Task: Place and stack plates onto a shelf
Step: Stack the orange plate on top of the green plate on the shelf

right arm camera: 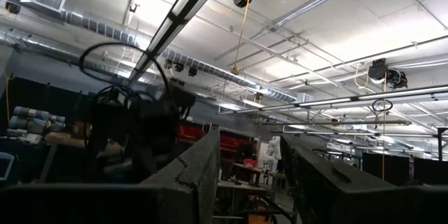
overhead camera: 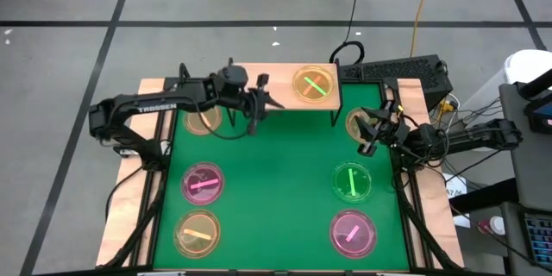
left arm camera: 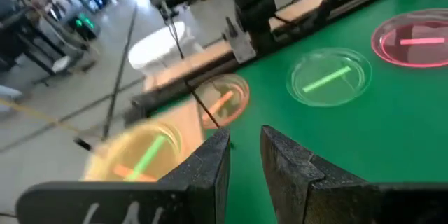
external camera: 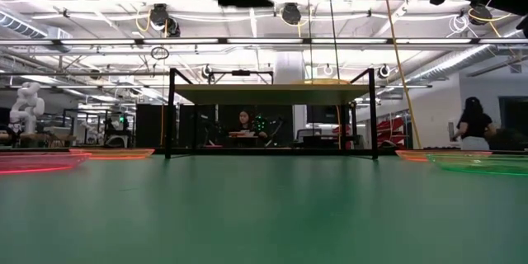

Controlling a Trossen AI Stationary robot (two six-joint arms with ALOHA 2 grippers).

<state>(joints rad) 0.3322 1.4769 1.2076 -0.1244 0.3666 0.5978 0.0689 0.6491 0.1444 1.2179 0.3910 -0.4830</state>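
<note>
The left gripper [overhead camera: 261,103], jaws spread and empty, hovers by the shelf [overhead camera: 276,95]; the nearest plates lie just right, stacked on the shelf.

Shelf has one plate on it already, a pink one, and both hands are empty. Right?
Not quite. The two plates stacked on the shelf are yellowish-orange with a green and an orange stripe, not pink; the high view shows it. The rest holds: the left hand and right hand are both open and empty.
</note>
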